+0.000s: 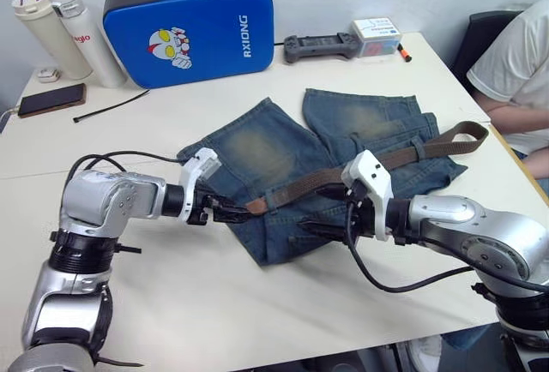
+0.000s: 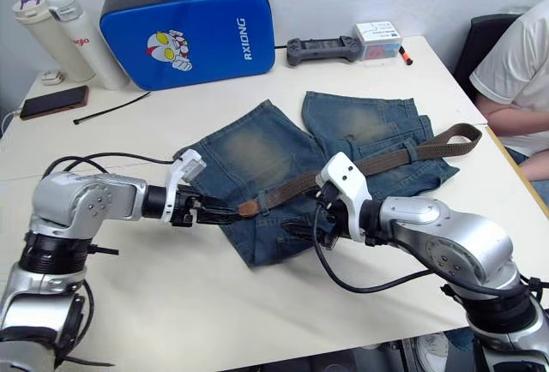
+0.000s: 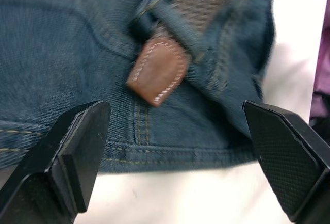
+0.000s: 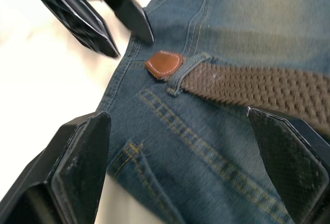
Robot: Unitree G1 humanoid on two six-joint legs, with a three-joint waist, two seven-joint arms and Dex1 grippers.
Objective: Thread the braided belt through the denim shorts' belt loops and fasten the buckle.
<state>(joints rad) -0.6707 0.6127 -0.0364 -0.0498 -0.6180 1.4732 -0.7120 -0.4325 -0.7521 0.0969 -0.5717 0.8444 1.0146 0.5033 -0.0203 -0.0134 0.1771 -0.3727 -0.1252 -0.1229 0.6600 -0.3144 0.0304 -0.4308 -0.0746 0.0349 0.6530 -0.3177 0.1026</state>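
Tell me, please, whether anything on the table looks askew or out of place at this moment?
Nothing looks damaged or spilled. The braided belt runs slanted across the denim shorts, its leather tip just poking out of a belt loop at the waistband's end, between the open left gripper and open right gripper.

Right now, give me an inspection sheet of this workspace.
Surface: pale table, bare at the front.
Job's things: denim shorts lie flat; braided belt runs across the waistband, its leather tip just through a belt loop.
Clutter: blue case, two bottles, phone, black cable tie, controller, small box.
End effectors: left end effector open, at the tip; right end effector open over the belt.
Cables: black cable under the right arm.
Surroundings: seated person at the right.
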